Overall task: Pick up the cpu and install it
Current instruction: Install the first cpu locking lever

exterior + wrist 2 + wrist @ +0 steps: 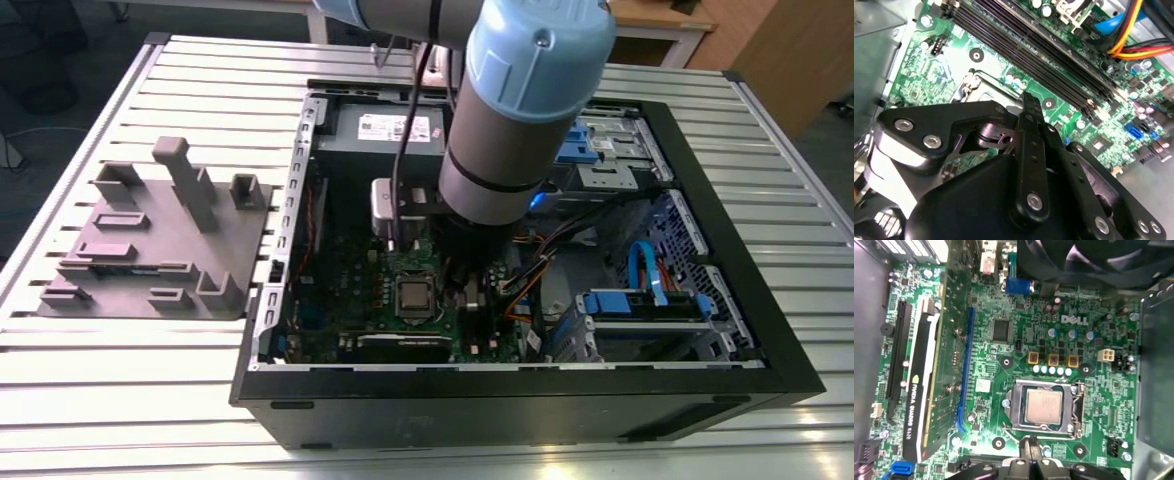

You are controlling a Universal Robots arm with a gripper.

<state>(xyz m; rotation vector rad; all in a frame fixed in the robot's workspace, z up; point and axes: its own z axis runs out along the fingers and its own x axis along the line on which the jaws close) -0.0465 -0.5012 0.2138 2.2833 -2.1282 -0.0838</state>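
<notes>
One open computer case lies on its side on the slatted metal desk, and a grey plastic fixture of blocks and posts sits near the desk's edge at the exterior view's left, just beside the case. Inside the case the green motherboard is crowded: a grey power supply box with a white label lies along the far wall, blue drive bays fill the side toward the exterior view's right, a bundle of orange and yellow cables runs past the black memory slots, and a black graphics card stands along the board's long slot. The arm comes down steeply from above into the case, its pale blue joint over the board and its wrist low above the motherboard. The cpu lies flat in its metal-framed socket on the board, silver top up. In the first wrist view the black fingers sit just beside the socket frame, apart from the cpu and holding nothing; they appear drawn together into one narrow tip, as the second wrist view also suggests.
</notes>
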